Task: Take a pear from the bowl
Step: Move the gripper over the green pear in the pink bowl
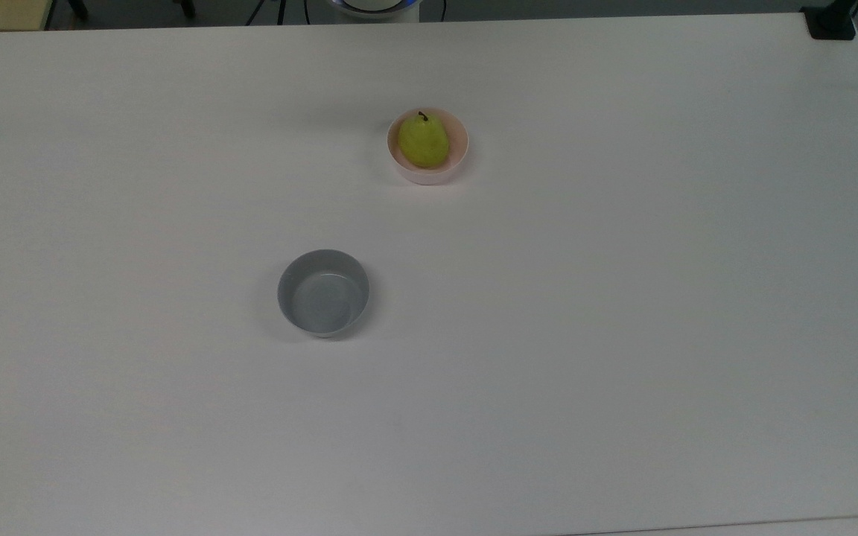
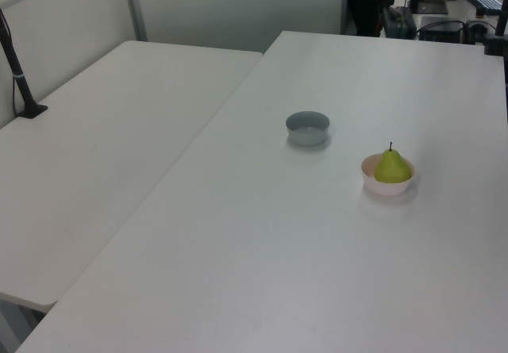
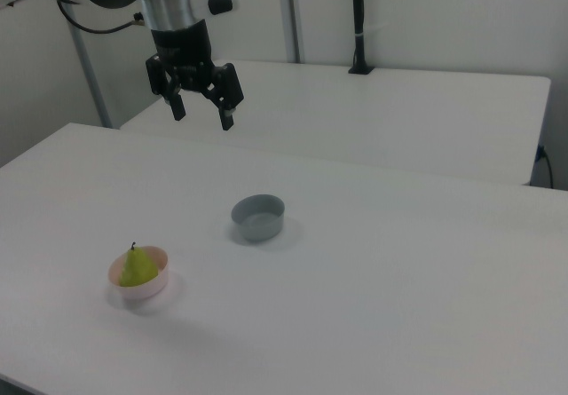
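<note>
Right view: the Franka gripper point(image 3: 202, 111) hangs high above the white table point(image 3: 399, 306), its two fingers point(image 3: 228, 116) spread wide and holding nothing. Taking the pink bowl point(image 3: 153, 287) as landmark, the gripper is well above it and offset toward the right view's upper right, with clear air between them. The pear point(image 3: 138, 268) sits inside the pink bowl, stem point(image 3: 133, 246) pointing up, its body rising above the rim. The grey bowl point(image 3: 258, 216) stands well apart from the pink bowl, toward the right view's right, and holds nothing.

Top view: the pear point(image 1: 424, 141) lies toward the top view's left side of the pink bowl point(image 1: 457, 146), leaving little room between fruit and wall on that side. The grey bowl point(image 1: 322, 291) lies well apart, toward the top view's lower left.

Risks, as judged: the pick has not begun. A finger descending on the crowded side could strike the rim and tip or drag the light bowl. The smooth, tapering skin could let the pear slip out of a grasp closed too high on its neck.
</note>
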Controlling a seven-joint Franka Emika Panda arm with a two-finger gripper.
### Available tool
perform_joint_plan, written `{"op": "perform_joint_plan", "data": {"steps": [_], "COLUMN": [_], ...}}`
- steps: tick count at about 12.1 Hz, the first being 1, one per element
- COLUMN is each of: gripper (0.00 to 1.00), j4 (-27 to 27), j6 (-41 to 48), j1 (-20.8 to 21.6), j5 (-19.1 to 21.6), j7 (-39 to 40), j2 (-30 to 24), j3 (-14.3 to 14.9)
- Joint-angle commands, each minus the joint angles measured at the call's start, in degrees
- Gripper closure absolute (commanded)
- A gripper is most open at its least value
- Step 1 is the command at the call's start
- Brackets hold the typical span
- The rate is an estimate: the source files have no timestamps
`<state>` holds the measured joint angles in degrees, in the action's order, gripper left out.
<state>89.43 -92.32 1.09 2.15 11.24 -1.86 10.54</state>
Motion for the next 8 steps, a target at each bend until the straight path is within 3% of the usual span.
{"op": "perform_joint_plan", "data": {"steps": [1,8], "gripper": [0.0,0.0], "j4": [1.5,1.5], "j6": [-0.3,0.0], "j1": [0.7,0.6], "j5": [0.8,0.8], "j7": [0.8,1.7], "j2": [-1.2,-1.2], "j3": [0.4,0.3]}}
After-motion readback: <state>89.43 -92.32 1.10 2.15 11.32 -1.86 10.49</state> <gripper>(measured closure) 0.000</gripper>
